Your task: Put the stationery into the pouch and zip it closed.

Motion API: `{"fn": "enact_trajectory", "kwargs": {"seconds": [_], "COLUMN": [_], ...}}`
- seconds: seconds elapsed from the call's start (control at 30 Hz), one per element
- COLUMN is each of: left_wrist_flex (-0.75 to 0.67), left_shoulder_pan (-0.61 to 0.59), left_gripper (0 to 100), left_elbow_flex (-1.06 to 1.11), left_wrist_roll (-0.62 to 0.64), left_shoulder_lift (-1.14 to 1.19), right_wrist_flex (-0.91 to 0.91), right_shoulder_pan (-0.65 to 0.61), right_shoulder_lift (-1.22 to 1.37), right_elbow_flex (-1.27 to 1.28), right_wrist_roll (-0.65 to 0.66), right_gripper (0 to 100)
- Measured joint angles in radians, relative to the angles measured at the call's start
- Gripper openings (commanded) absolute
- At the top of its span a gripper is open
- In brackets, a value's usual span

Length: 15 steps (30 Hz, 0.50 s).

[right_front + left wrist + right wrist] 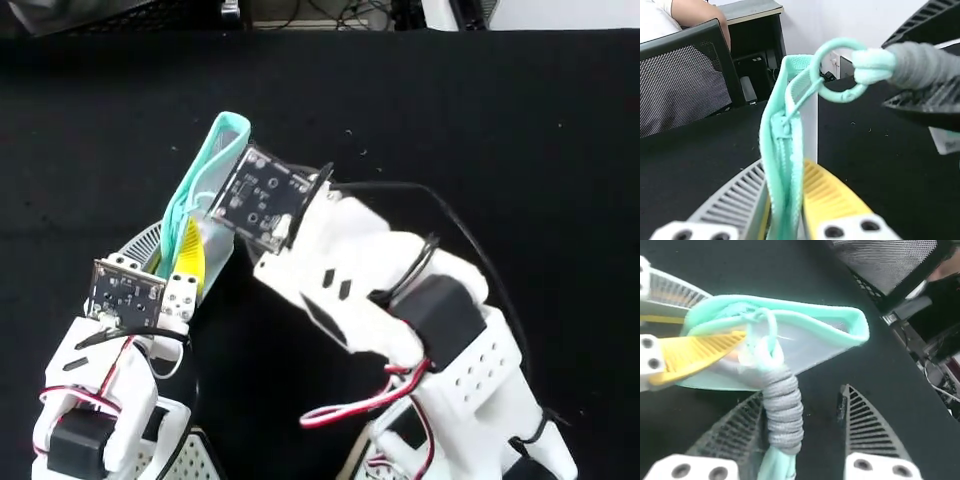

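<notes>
Mint pouch (205,175): on edge above the table (520,120), left of centre, near end pinched in left gripper (170,245). Right gripper (802,395): jaws wide, grey-wrapped zip pull (782,410) between them, unpinched. Step, as judged: zipping. Next: clamp pull, draw along zip.

A black tabletop (500,120) covers most of the frame, with tangled cables (330,12) at top centre and a black mesh chair back (680,85) beyond its far edge.
</notes>
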Motion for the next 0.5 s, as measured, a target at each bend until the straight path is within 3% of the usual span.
{"fn": "enact_trajectory", "kwargs": {"seconds": [0.2,0.5], "left_wrist_flex": [0.000,0.000], "left_shoulder_pan": [0.000,0.000], "left_gripper": [3,3], "left_elbow_flex": [0.002,0.002], "left_wrist_roll": [0.000,0.000], "left_shoulder_lift": [0.000,0.000], "right_wrist_flex": [0.023,0.025], "right_shoulder_pan": [-0.094,-0.127], "right_shoulder_lift": [0.000,-0.006], "right_elbow_flex": [0.000,0.000], "right_wrist_roll": [-0.002,-0.002], "right_gripper": [20.4,20.5]}}
